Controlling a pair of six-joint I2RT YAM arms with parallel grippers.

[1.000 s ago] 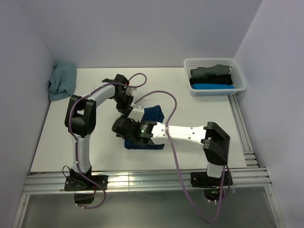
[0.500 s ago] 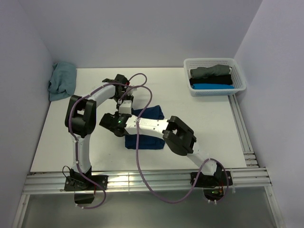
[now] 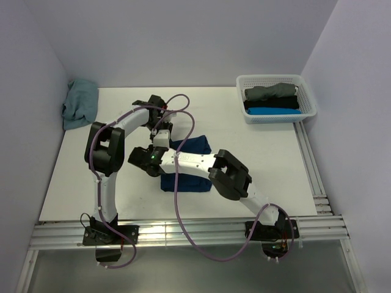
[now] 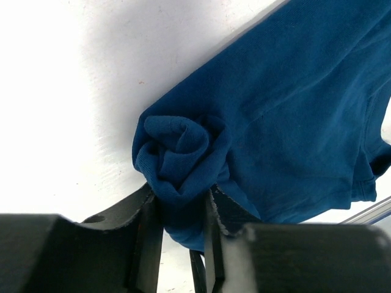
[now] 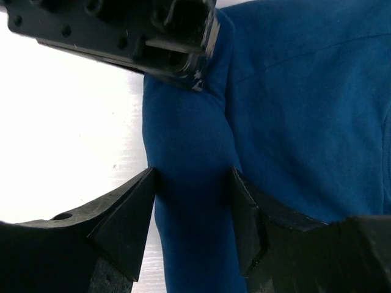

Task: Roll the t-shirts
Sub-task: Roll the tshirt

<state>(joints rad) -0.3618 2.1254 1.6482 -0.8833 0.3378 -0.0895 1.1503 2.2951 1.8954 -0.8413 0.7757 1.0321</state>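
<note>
The dark navy t-shirt [image 3: 186,182] lies mid-table, largely covered by my right arm. In the left wrist view its rolled end [image 4: 180,155] curls into a spiral, and my left gripper [image 4: 180,210] is shut on the cloth just below that spiral. The right wrist view shows the long roll [image 5: 192,140] running between the fingers of my right gripper [image 5: 192,180], which are still part open. My left gripper [image 5: 153,33] shows at the top of that view, at the roll's far end. From above, my left gripper [image 3: 160,135] and right gripper [image 3: 148,160] sit close together at the shirt's left edge.
A white basket [image 3: 310,101] at the back right holds rolled grey, black and bright blue t-shirts. A dusty teal t-shirt [image 3: 79,104] lies crumpled at the back left corner. Metal rails [image 3: 183,232] run along the table's front and right edges.
My right arm has folded its elbow in, and its gripper has moved down at the shirt's left edge beside my left gripper. The left arm has barely moved.
</note>
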